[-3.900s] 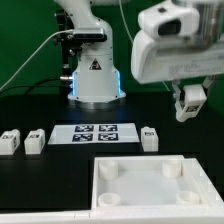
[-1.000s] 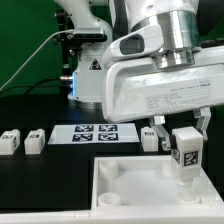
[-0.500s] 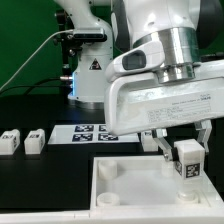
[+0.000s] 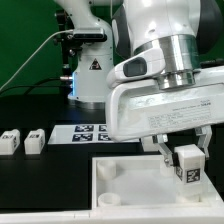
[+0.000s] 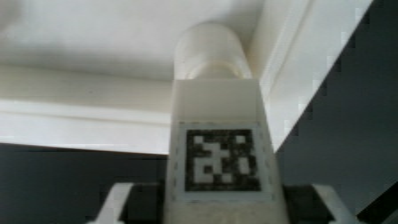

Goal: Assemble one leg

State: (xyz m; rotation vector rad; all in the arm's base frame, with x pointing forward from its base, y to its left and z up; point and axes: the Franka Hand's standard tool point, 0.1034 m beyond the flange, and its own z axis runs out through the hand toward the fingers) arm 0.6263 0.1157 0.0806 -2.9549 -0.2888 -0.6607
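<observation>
1. Tabletop (image 4: 120,195): big white tray-like panel w/ round corner sockets, flat on the black table (image 4: 40,185), nearest the ext. cam.
2. Leg (image 4: 187,170): upright over the tabletop's near corner on the exterior view's right, tag facing the cam. Can't tell if its lower end touches the panel.
3. Gripper (image 4: 186,158): jaws clamped on the leg's two sides, gap only as wide as the peg. In the wrist view the fingers (image 5: 125,205) flank the leg (image 5: 222,120), and its rounded tip points at the white tabletop (image 5: 89,90).
4. Marker board (image 4: 88,133): flat on the table just beyond the tabletop, partly hidden by the arm.
5. Two spare legs (image 4: 10,141) (image 4: 35,139): on the exterior view's left of the board, near each other, not touching.
6. Arm base (image 4: 93,75): farthest back, behind the board.
</observation>
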